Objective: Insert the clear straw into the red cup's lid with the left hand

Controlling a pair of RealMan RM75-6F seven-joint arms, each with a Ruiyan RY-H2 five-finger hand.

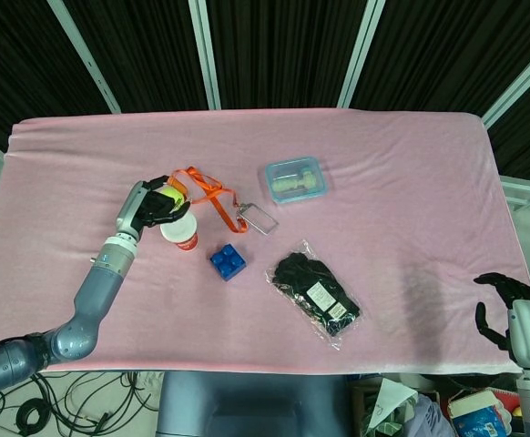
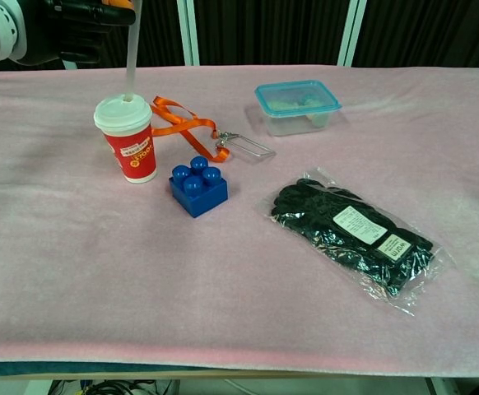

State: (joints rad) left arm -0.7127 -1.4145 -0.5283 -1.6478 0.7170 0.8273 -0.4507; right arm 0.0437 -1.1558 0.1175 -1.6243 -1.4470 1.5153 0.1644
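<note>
From my station I saw my left hand poised directly above the red cup, its fingers pinched around the upper end of the clear straw. In the chest view the straw ran down from the hand at a slight tilt, and its lower tip met the middle of the cup's white lid; how far it had gone in I could not tell. The cup stood upright on the pink tablecloth, toward the left side of the table. Just behind it lay an orange lanyard, whose strap trailed right to a clear badge holder. A blue building block sat just beside the cup on its right and a little closer to me, apart from it. Further right, near the table's middle, a packet of black gloves in clear plastic lay flat, and behind it, well apart, was a small clear container with a blue lid. My right hand hung off the table's near right corner, seen only in the head view, holding nothing, with its dark fingers apart and loosely curved.
</note>
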